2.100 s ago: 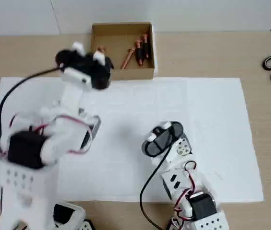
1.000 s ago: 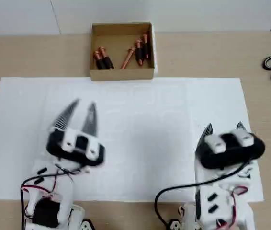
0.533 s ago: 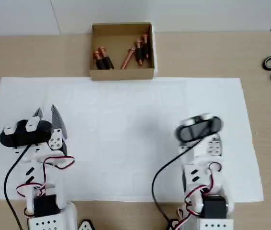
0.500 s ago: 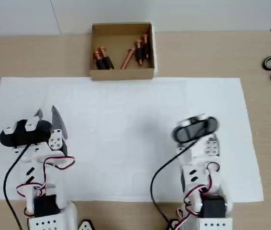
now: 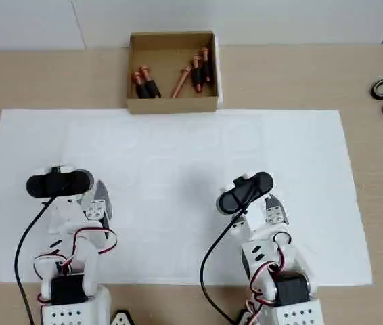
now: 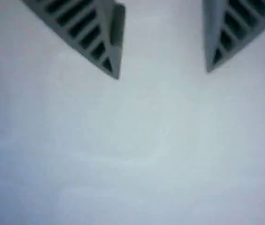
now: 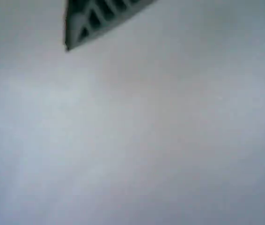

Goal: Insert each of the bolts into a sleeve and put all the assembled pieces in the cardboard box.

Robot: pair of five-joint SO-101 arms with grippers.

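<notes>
Bolts (image 5: 198, 71) lie in the box (image 5: 172, 105); both arms have folded back over the paper (image 5: 178, 156). Left tool (image 6: 163, 72) gapes wide, empty; right tool (image 5: 273, 211), cannot tell. Task looks finished

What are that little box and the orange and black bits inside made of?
The box looks like matte brown cardboard. The bolts are copper-coloured, likely metal; the black sleeves look dull, perhaps plastic or rubber.

High view looks down; 2 wrist views face the white sheet (image 5: 178, 189) closely.
</notes>
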